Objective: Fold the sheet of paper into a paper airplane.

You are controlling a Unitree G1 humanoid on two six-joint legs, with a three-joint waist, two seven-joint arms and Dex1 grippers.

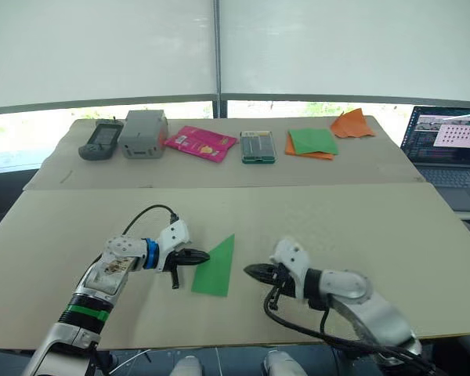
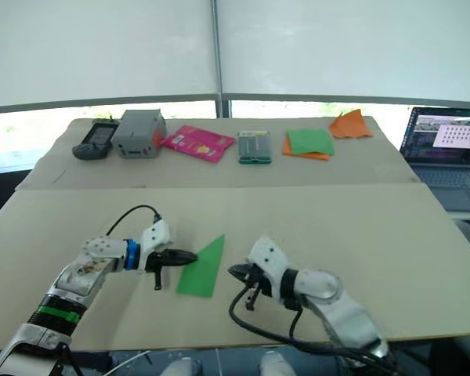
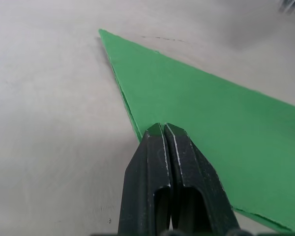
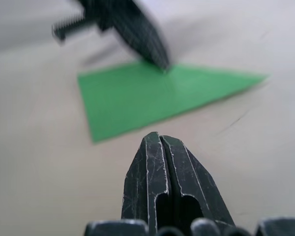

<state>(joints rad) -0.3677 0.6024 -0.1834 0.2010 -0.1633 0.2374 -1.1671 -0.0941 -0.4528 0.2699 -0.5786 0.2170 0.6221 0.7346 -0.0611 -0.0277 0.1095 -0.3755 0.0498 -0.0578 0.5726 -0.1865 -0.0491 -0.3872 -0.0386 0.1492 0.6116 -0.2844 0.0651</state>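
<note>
Green paper airplane point(image 1: 216, 269), a folded narrow wedge, lies flat on near table point(image 1: 78, 227) between both arms. Left gripper point(image 1: 197, 256), fingers pressed together, tip on its left edge. Right gripper point(image 1: 252, 271) closed, empty, just beside. Likely crease-pressing; next needs lifting 1 flap.

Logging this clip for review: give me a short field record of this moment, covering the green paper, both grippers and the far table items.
paper: the sheet of paper lies flat on the near table, folded to a pointed wedge
left gripper: left gripper, fingers shut, tips at the paper's left edge
right gripper: right gripper, fingers shut, apart from the paper, to its right
far table: handheld device, grey box, pink packet, green-and-orange stack, orange paper piece
side: laptop, open
</note>
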